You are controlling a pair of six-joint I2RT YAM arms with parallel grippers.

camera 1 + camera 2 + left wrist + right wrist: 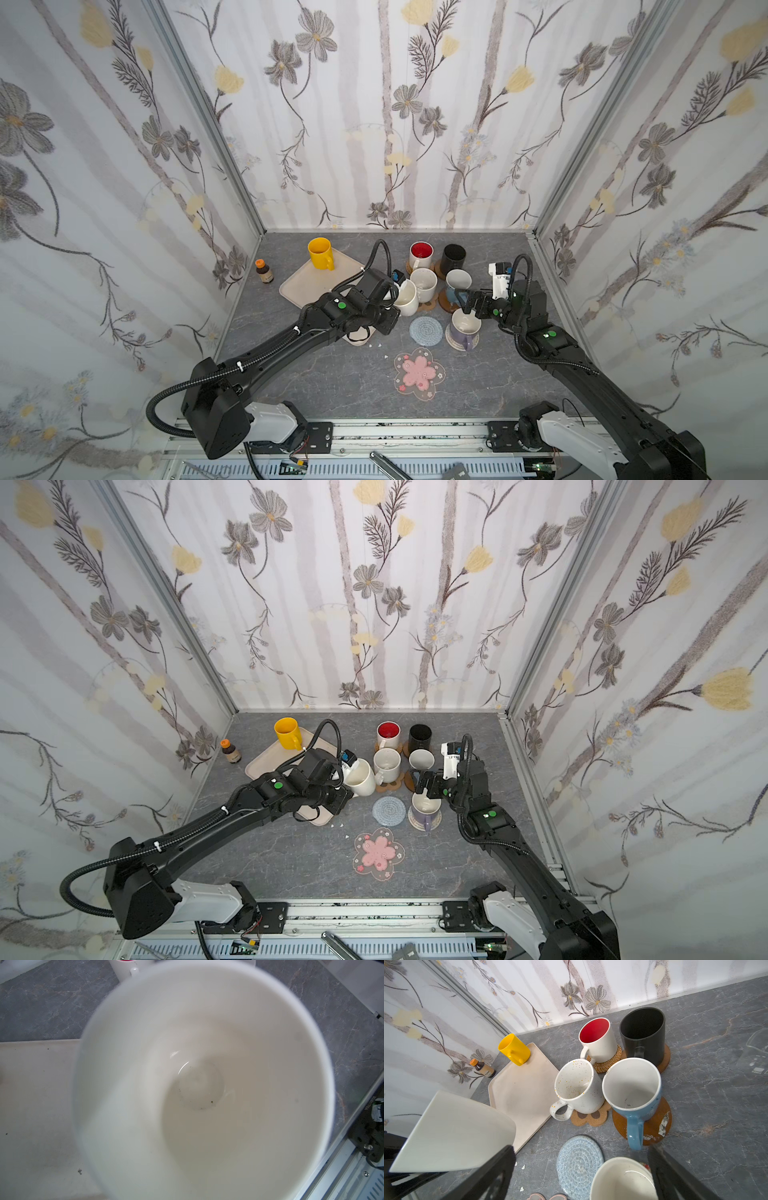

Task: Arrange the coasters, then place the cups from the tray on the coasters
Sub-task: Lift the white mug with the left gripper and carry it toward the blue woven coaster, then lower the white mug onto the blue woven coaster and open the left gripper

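Note:
My left gripper (394,289) is shut on a cream-white cup (405,297) and holds it tilted over the right edge of the beige tray (307,282). That cup fills the left wrist view (207,1084) and hides the fingers. A yellow cup (321,253) stands on the tray. My right gripper (467,305) hangs open just above the lavender-grey cup (464,328), which sits on a beige braided coaster. The grey-blue knitted coaster (579,1163) and the pink blossom coaster (419,373) are bare. The red-inside, black, speckled cream and blue cups (633,1093) each stand on a coaster.
An orange-capped brown bottle (264,271) stands by the left wall left of the tray. A clear glass (756,1053) sits right of the black cup. Small white crumbs lie on the grey tabletop near the tray's front corner. Papered walls close in three sides.

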